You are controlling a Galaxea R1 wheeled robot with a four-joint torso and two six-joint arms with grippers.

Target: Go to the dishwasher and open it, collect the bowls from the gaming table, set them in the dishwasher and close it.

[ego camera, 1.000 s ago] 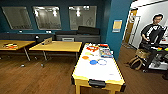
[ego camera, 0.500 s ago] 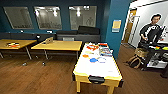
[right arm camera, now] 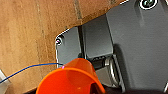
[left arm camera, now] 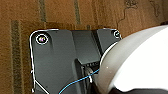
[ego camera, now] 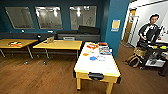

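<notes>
From where I stand, a white bowl (left arm camera: 140, 62) sits close against the left wrist and an orange bowl (right arm camera: 71, 81) close against the right wrist; whether either claw grips its bowl, or how far the fingers are spread, I cannot tell. The gaming table (ego camera: 96, 68) stands ahead, its white top carrying an orange bowl (ego camera: 85, 54), a blue bowl (ego camera: 93, 58) and a pale bowl (ego camera: 101, 58) near the middle, with clutter at the far end. Yellow tables (ego camera: 58, 45) stand beside it on the wooden floor (ego camera: 37, 77). A person (ego camera: 150, 32) stands by the doorway.
</notes>
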